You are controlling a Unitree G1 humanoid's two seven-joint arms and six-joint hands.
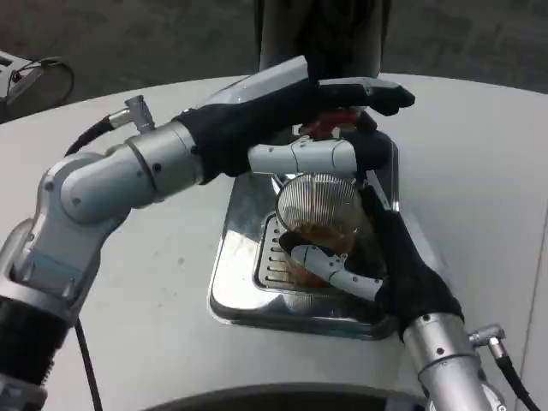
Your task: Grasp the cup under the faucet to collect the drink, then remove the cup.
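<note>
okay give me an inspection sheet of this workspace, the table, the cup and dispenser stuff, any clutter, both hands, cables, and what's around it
Surface: white table, round-edged.
Job's things: clear ribbed cup holding some amber drink, standing on the grille of the steel drip tray; red faucet part above it, mostly hidden.
Clutter: nothing seen.
Hands: right hand is open around the cup; left hand reaches over the faucet, contact unclear.
Cables: black cable at left wrist; another at right forearm; a third far left off the table.
Surroundings: dark floor; dispenser column behind.
</note>
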